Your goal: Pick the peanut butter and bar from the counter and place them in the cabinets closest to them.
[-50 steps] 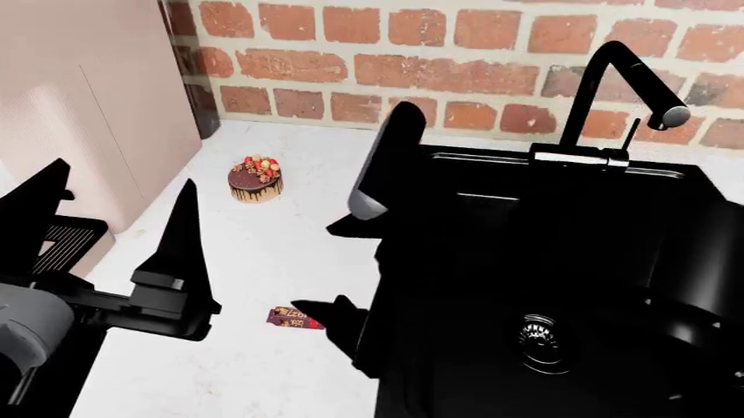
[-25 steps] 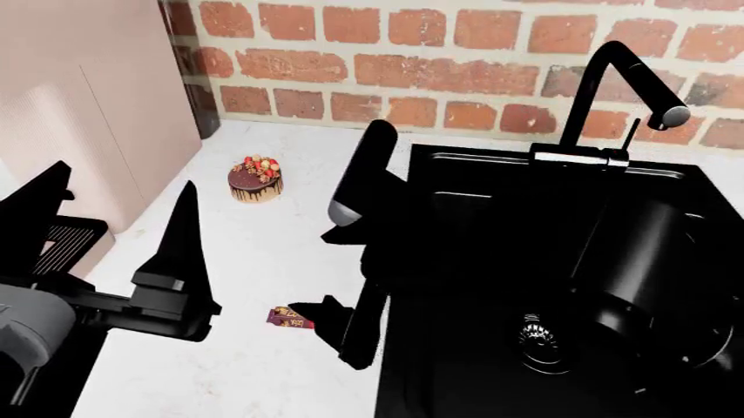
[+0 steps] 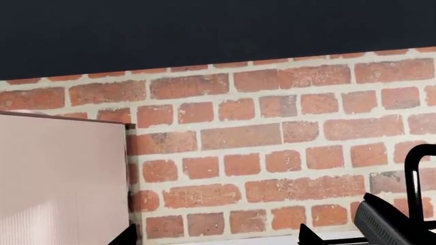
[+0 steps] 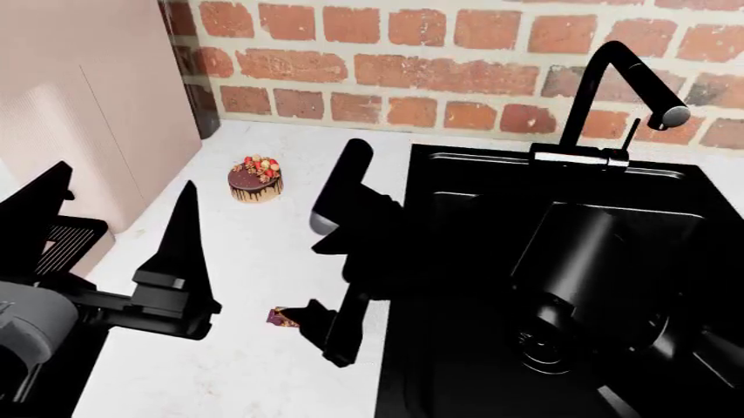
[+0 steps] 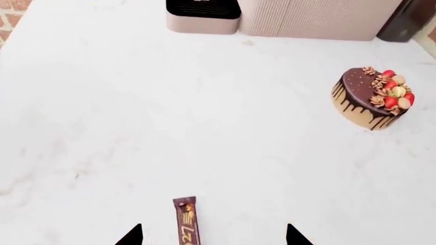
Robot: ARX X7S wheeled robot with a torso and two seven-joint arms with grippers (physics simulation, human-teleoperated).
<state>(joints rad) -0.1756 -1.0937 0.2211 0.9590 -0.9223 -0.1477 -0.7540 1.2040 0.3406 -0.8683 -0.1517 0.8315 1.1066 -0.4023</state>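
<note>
The bar [image 5: 186, 221] is a thin flat rectangle in a glossy dark red-brown wrapper with orange print, lying flat on the white, faintly marbled surface [image 5: 136, 117]. From my right wrist camera it sits between the two dark tips of my right claw [image 5: 212, 236], which is spread wide with nothing in it. In the head view the bar [image 4: 282, 317] is mostly hidden behind that claw [image 4: 327, 335], just left of the matte black sink [image 4: 651, 187]. The little round chocolate cake [image 4: 254, 178] with drippy icing and red berries sits well apart, toward the brick wall [image 4: 465, 61]. My left claw [image 4: 104, 239] hangs with its jaws apart, empty, near the pink cabinet [image 4: 82, 104]. Compared with half a second ago, my right arm has slid further left and covers more of the bar.
</note>
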